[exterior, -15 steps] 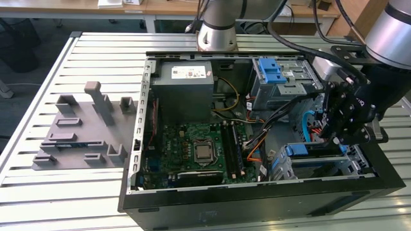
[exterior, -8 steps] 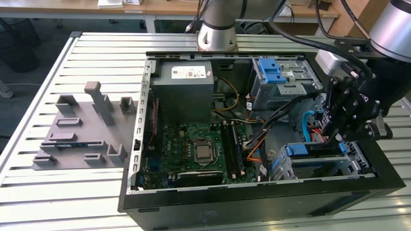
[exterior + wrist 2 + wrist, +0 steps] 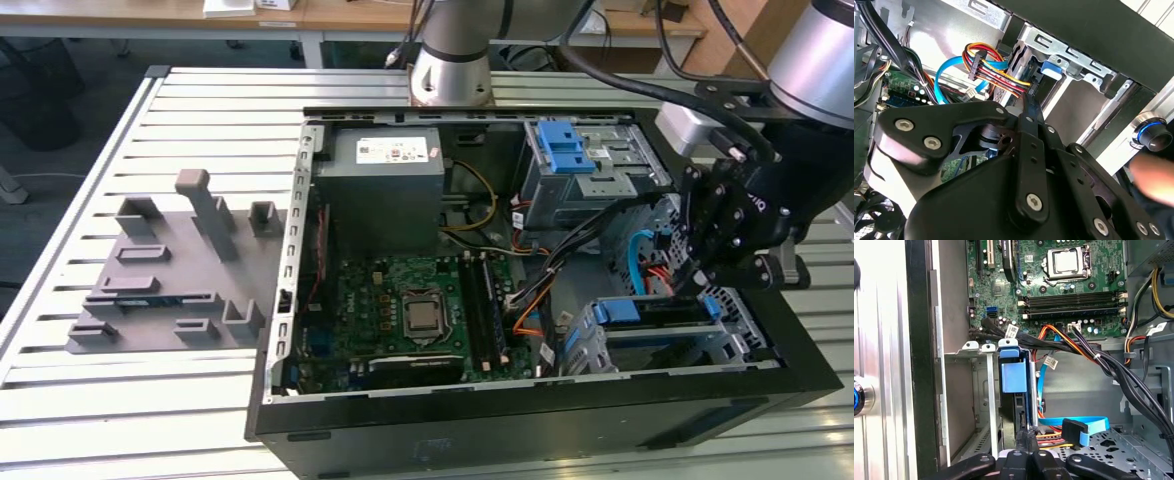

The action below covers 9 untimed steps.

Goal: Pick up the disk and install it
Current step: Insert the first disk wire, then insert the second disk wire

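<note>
The black gripper (image 3: pixel 1028 442), fingers pressed together (empty), hovers beside the blue-framed black disk (image 3: pixel 1013 377) seated in its grey metal bay (image 3: pixel 985 390).

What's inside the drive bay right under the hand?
In the first wrist view the disk stands on edge in the metal bay, its blue carrier tab showing. The hand covers its cable end. Its label can't be seen.

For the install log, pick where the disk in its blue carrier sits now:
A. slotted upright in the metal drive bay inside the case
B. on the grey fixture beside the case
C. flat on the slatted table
A: in the first wrist view the disk stands on edge between the drive bay rails, gripper at its end.
</note>
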Motion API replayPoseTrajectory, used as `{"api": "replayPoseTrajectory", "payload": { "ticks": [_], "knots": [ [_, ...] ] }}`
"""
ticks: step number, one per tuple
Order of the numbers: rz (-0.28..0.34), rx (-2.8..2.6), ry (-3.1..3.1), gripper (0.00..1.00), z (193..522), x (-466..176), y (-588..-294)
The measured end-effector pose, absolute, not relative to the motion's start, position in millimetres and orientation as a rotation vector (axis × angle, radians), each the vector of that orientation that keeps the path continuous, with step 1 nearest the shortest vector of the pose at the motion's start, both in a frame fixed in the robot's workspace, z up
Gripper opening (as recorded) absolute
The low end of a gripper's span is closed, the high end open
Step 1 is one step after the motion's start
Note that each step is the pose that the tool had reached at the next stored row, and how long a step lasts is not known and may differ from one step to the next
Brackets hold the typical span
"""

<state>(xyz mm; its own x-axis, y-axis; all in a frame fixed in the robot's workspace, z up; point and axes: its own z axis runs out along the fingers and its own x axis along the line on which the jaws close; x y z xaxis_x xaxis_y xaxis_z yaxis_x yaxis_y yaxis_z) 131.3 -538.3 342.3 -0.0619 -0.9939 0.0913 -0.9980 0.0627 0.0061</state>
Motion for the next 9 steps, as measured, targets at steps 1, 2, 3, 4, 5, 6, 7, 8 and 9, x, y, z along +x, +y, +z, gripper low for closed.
{"api": "replayPoseTrajectory", "payload": {
  "ticks": [1,2,3,4,5,6,7,8,9],
  "knots": [
    [0.089,2.102,-2.237,0.11,342.4,131.3,-538.3],
    [0.089,2.102,-2.237,0.11,342.4,131.4,-538.3],
    [0.089,2.102,-2.237,0.11,342.8,131.3,-538.3],
    [0.089,2.102,-2.237,0.11,343.2,131.3,-538.3],
    [0.089,2.102,-2.237,0.11,343.3,131.3,-538.3],
    [0.089,2.102,-2.237,0.11,343.3,131.3,-538.3],
    [0.089,2.102,-2.237,0.11,343.3,131.3,-538.3],
    [0.089,2.102,-2.237,0.11,343.4,131.3,-538.3],
    [0.089,2.102,-2.237,0.11,343.4,131.3,-538.3]
  ]
}}
